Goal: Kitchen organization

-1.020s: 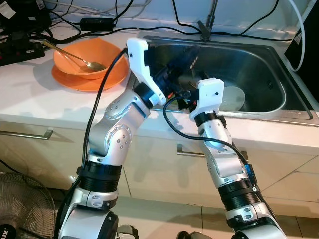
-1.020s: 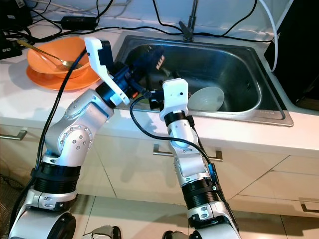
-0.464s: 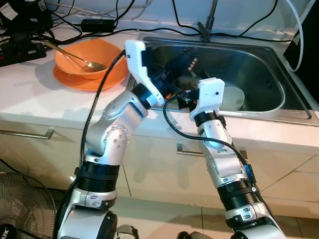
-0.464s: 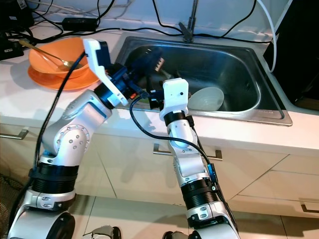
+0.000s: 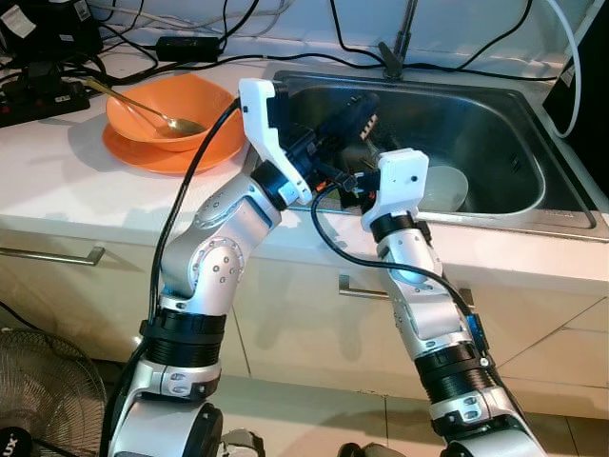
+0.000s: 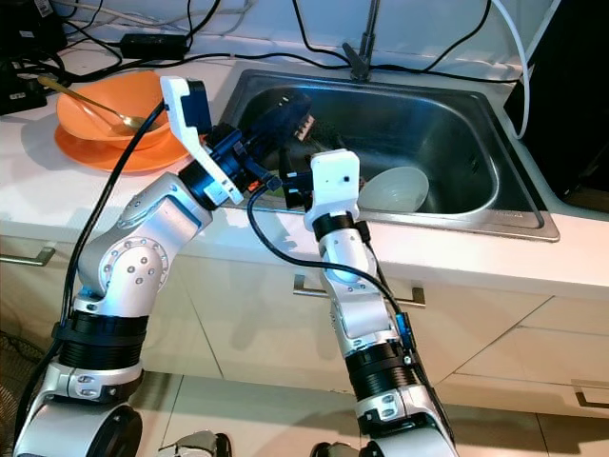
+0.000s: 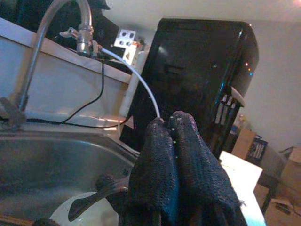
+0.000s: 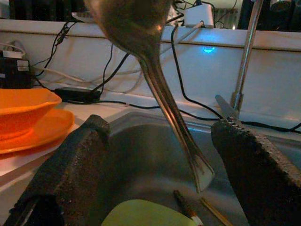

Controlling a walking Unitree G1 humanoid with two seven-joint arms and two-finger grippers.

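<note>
With your left claw clamped on the spoon and right claw apart, bring the spoon steadily toward the right claw.

My robot's two arms are shiny silver with black rings, white boxes at the wrists, black cables and rough black fingers.

White countertop carries an orange plate, black cables and the inset steel sink.
</note>
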